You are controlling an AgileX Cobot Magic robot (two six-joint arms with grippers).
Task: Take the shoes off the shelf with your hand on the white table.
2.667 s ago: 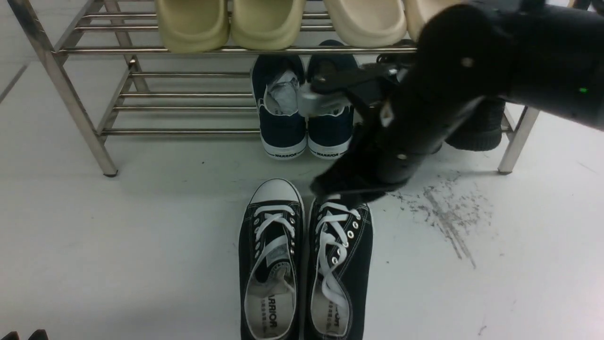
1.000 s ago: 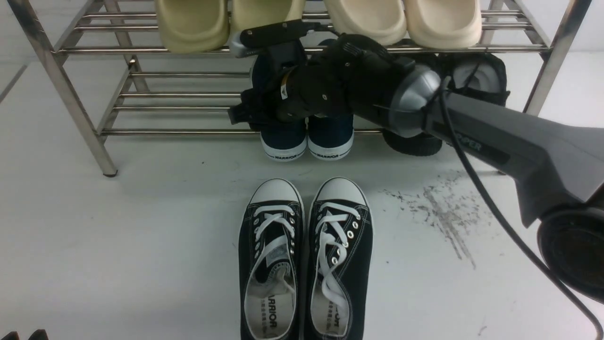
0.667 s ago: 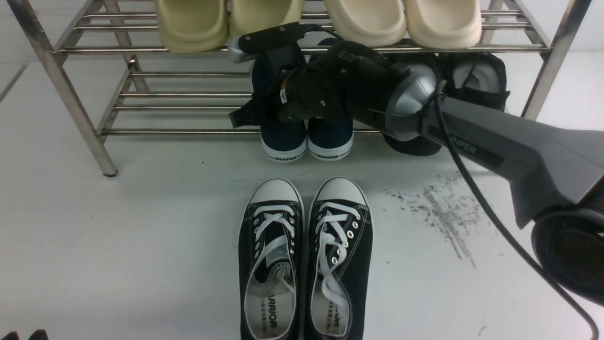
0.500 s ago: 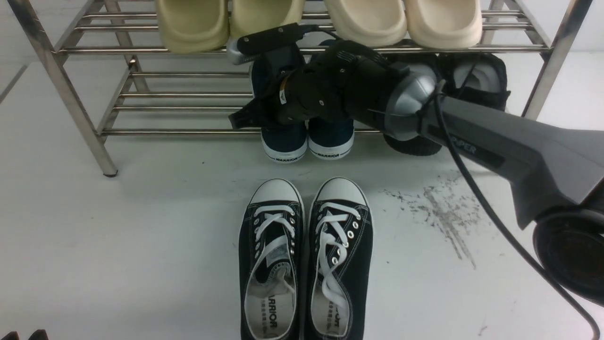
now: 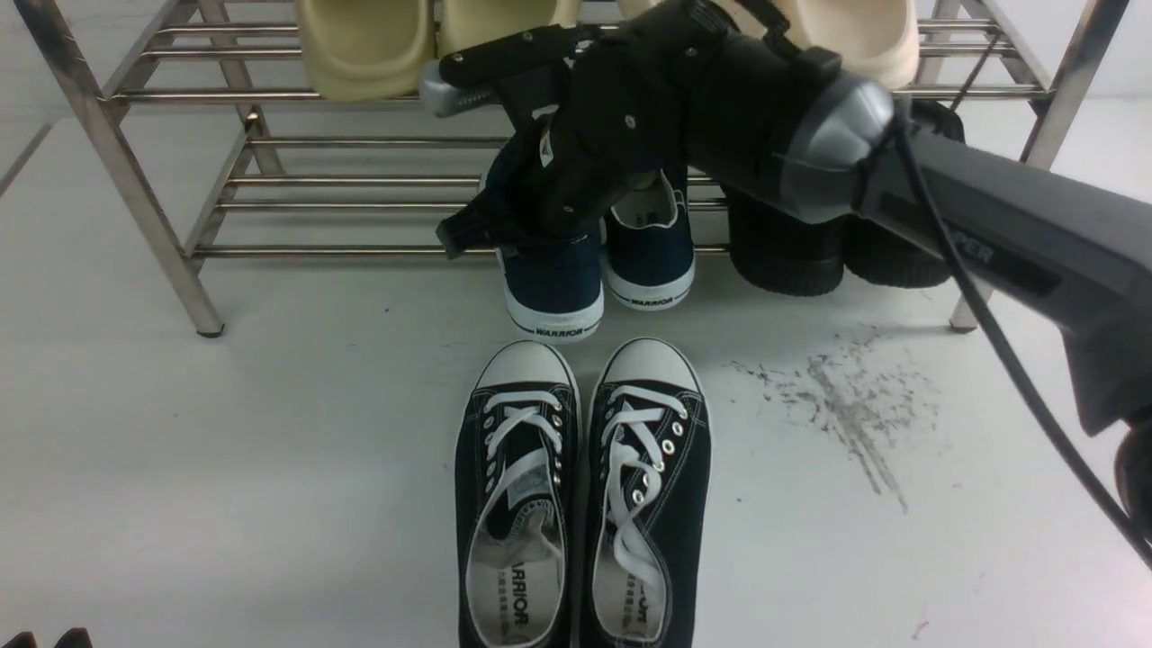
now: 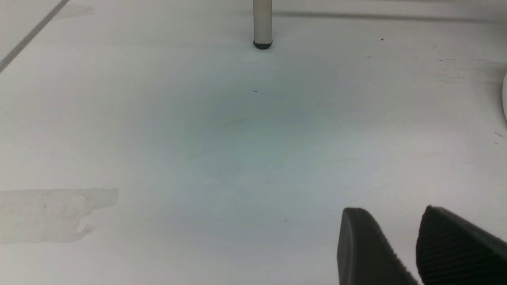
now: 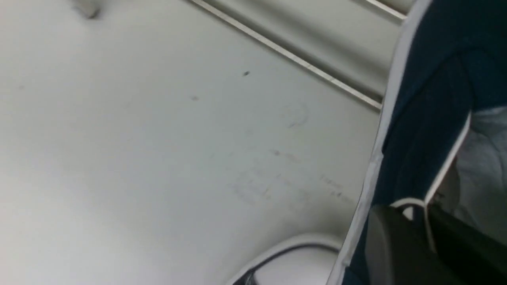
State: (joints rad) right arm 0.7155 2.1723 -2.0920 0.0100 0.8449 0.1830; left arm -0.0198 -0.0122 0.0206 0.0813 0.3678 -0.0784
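The shoes are a navy slip-on pair with white soles at the front of the shelf (image 5: 360,251), a steel rack. The left shoe (image 5: 553,292) juts out past the lower tier's front bar, its heel over the white table (image 5: 225,450). Its mate (image 5: 650,261) sits slightly behind, on the right. My right gripper (image 5: 526,220) covers the left shoe's opening. In the right wrist view that gripper (image 7: 425,233) is shut on the shoe's (image 7: 427,118) white-trimmed side wall, with paper stuffing (image 7: 487,158) beside it. My left gripper (image 6: 396,225) hangs open over bare table.
Black lace-up sneakers (image 5: 580,486) with white toe caps stand on the table just in front of the navy pair. All-black chunky shoes (image 5: 783,252) fill the lower tier's right side. Cream slippers (image 5: 369,45) line the top tier. Grey scuff marks (image 5: 846,405) lie to the right.
My right gripper closed on the left navy shoe, then drew back, bringing that shoe forward. The other navy shoe shifted a little to the right.
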